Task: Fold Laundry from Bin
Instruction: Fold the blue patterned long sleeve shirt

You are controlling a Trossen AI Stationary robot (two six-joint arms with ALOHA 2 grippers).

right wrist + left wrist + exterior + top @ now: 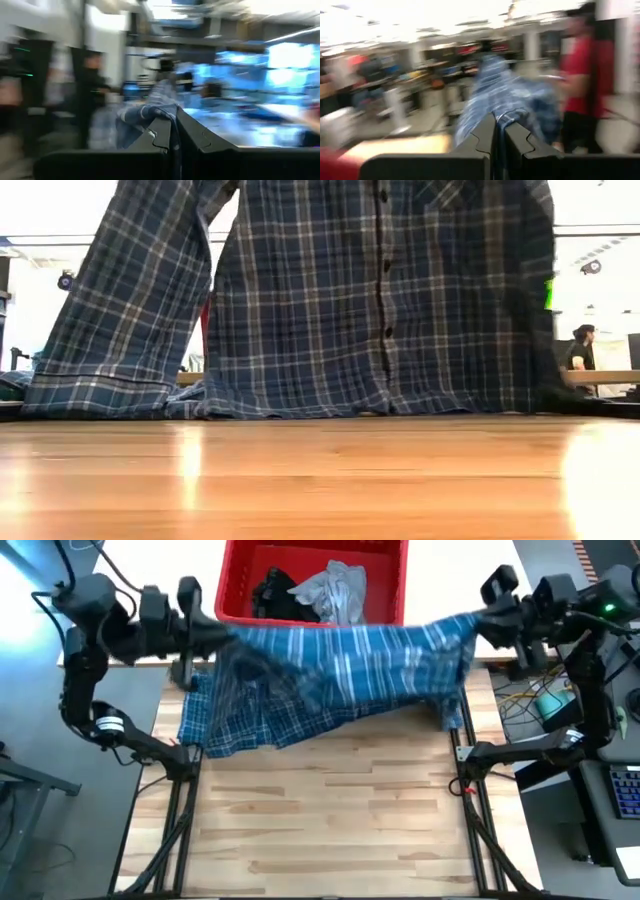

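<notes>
High view: the plaid shirt hangs stretched between the two grippers, just in front of the bin and partly over its near rim. The left gripper pinches one end of the shirt off the bin's near left corner; the right gripper pinches the other end off the bin's near right corner. From that held upper edge the cloth drapes down toward the table, its lower hem reaching the wood nearer the front than the bin. Inside the bin lie a grey T-shirt and, touching it on its left, a black garment.

In the low view the shirt fills the frame as a hanging sheet, button placket running down it, with the hem and one sleeve resting on the table. A person sits far behind.

Each wrist view shows that arm's fingers pressed together with a fold of plaid cloth caught between them: left, right. A person in a red top stands beyond the left one.
</notes>
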